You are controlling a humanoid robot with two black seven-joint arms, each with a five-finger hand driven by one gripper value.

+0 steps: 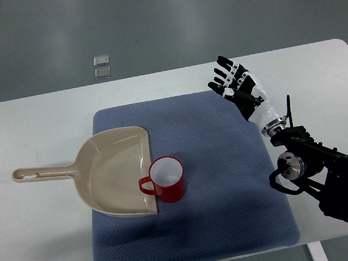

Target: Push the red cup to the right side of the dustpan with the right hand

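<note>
Tabletop [43,244]: white, with rounded corners; it carries all the things, and the right hand hangs above its far right part.
Mat [229,181]: a dark blue textured cloth, lying flat in the middle of the tabletop. Its far right corner is just below the right hand; most of it spreads to the left of the hand and nearer to the camera.
Right arm [327,167]: black, with a round metal joint and cables; it enters from the right edge near the bottom and goes up to a white wrist.
Dustpan [113,171]: beige plastic, well to the left of the right hand and nearer to the camera. Its long handle points left onto the bare tabletop, and its wide open edge faces right, on the mat.
Right hand [234,85]: black and white, raised over the far right corner of the mat. The fingers are spread and a little bent, and they grasp nothing. It is well apart from the cup and touches no thing.
Red cup [165,179]: upright, white inside, standing on the mat at the near part of the open edge of the dustpan, touching it or almost. Its handle points left, over the dustpan. From the hand it lies to the left and clearly nearer to the camera.
Floor plates [102,66]: two small square metal pieces on the grey floor, beyond the tabletop, far to the left of the hand.
</note>
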